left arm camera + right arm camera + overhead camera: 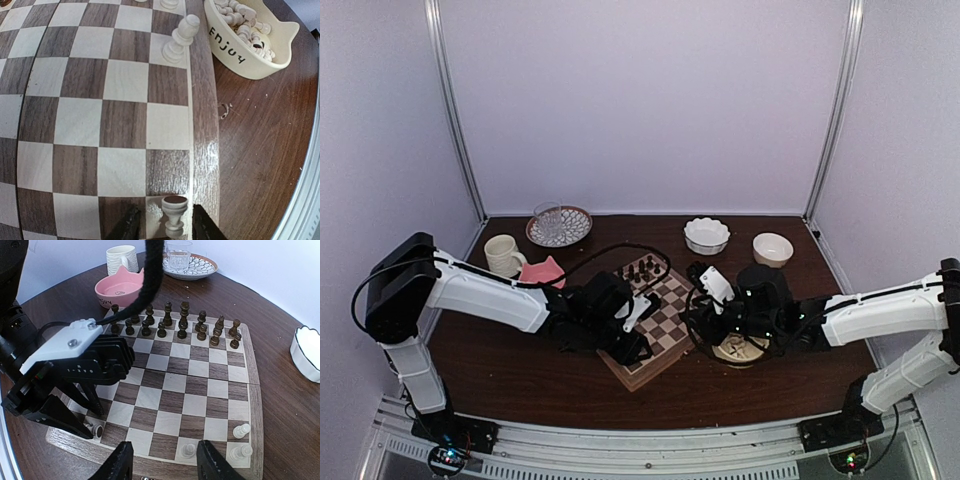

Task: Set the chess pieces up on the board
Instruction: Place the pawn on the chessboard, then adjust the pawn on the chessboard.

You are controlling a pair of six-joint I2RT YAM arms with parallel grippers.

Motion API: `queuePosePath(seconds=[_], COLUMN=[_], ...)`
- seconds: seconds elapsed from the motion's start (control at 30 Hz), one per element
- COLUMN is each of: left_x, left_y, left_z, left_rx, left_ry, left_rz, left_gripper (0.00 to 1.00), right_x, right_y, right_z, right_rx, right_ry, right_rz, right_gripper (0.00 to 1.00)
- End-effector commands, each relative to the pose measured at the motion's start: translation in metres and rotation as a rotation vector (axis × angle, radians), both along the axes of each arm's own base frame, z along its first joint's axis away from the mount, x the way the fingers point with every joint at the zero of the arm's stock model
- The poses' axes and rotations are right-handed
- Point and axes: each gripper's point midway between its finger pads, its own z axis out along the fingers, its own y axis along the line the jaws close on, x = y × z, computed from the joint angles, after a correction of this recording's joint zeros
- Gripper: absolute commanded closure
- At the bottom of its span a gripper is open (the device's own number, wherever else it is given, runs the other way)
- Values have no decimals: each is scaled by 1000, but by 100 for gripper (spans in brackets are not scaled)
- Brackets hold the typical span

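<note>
The board [665, 325] lies mid-table, dark brown figures lined along its far rows [182, 322]. One cream chess piece [175, 216] lies on its side on a near corner square, its dark felt base showing. My left gripper [167, 227] straddles it, open, with a gap on each side. Cream pieces stand at the other near corner [242, 430] [241, 452], and one [188, 450] a few squares in. My right gripper [165, 462] hovers open over the near rim, holding nothing. More cream pieces fill the "Enjoy" bowl [250, 57] beside the board.
A pink cat-ear bowl [120, 290], a cream mug [122, 257] and a glass on a patterned plate [180, 255] stand beyond the board. A white scalloped bowl [307, 352] and a plain bowl [772, 248] sit back right. A black cable [150, 285] arcs over the board.
</note>
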Motion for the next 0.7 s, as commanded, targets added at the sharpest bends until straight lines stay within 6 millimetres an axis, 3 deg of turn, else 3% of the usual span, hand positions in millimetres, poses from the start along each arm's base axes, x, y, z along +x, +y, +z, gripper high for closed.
queuePosePath(seconds=[0.0,0.47,0.67], left_x=[2,6,11], left_y=[1,6,10], left_z=[9,7,11], left_rx=[-12,36,37], left_ry=[-24,-56,-73], left_rz=[-15,9,47], left_gripper=[64,81,82], right_x=[-2,-15,-23], right_y=[6,14,25], right_z=[12,15,10], right_rx=[28,42,21], right_ry=[-21,-34,-20], right_rz=[21,89,133], right_gripper=[54,54,55])
